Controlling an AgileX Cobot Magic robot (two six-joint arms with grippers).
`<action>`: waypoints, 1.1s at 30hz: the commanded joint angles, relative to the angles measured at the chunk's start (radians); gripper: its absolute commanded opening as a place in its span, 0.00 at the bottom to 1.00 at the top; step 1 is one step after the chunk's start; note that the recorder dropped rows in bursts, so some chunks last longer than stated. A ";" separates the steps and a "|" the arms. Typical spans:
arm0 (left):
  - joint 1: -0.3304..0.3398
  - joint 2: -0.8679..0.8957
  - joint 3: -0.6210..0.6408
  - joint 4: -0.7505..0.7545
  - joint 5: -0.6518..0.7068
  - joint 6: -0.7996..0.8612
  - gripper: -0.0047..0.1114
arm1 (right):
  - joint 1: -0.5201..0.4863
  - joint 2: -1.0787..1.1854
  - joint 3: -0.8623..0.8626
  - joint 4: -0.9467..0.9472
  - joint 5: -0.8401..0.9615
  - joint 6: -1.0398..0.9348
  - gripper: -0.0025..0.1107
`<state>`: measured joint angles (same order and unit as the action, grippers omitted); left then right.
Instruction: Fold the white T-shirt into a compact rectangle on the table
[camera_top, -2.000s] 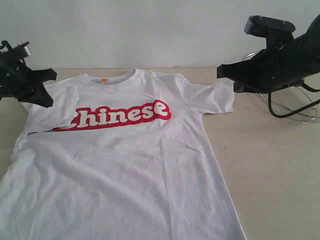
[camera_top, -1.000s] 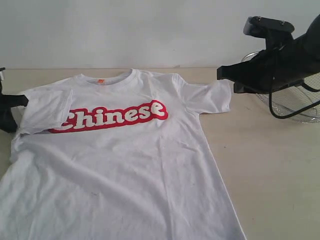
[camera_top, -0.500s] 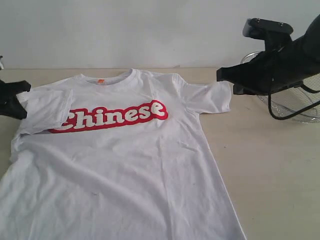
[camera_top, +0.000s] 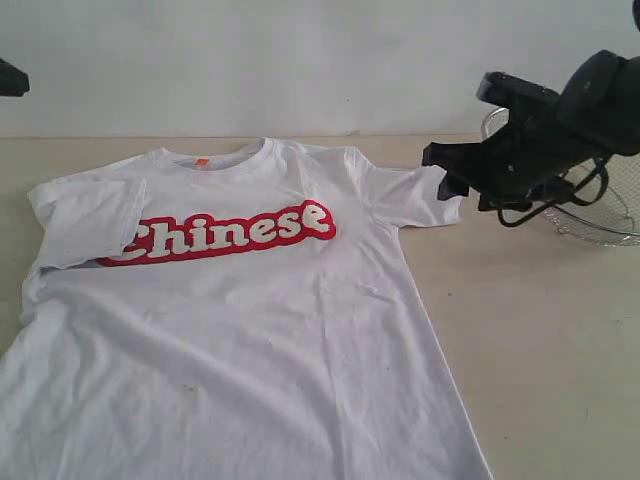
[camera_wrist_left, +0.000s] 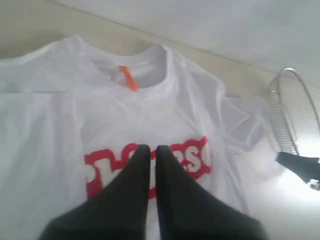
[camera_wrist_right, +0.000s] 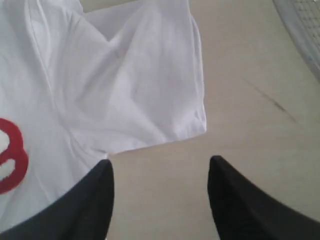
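Note:
The white T-shirt (camera_top: 250, 330) lies face up on the table (camera_top: 540, 330), red "Chinese" lettering (camera_top: 230, 232) across the chest and an orange neck tag (camera_wrist_left: 129, 79) at the collar. Its left sleeve (camera_top: 85, 225) is folded in over the chest; the right sleeve (camera_wrist_right: 150, 75) lies spread flat. My left gripper (camera_wrist_left: 150, 149) hangs high off to the left, shut with nothing in it; only a dark bit of it (camera_top: 8, 78) shows at the exterior view's upper left edge. My right gripper (camera_wrist_right: 160, 163) is open, low beside the right sleeve's hem (camera_top: 442, 170), over bare table.
A silver wire-mesh basket (camera_top: 590, 215) stands on the table at the right, behind the right arm, and also shows as the basket rim (camera_wrist_left: 292, 115) in the left wrist view. A pale wall (camera_top: 300, 60) runs along the back edge.
My left gripper has let the left sleeve lie folded and risen up and away to the upper left. My right gripper has dipped down toward the right sleeve's hem.

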<state>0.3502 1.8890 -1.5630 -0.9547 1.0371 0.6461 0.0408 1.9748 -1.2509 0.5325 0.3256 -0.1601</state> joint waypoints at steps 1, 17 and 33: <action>-0.001 -0.053 0.005 -0.121 0.029 0.064 0.08 | -0.008 0.091 -0.092 0.012 0.020 -0.005 0.47; -0.001 -0.103 0.113 -0.126 -0.018 0.109 0.08 | -0.011 0.232 -0.169 0.049 -0.206 -0.062 0.47; -0.001 -0.103 0.113 -0.126 -0.018 0.114 0.08 | -0.009 0.249 -0.177 0.060 -0.232 -0.060 0.47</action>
<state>0.3502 1.7944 -1.4543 -1.0693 1.0201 0.7523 0.0386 2.2278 -1.4230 0.5922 0.1060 -0.2087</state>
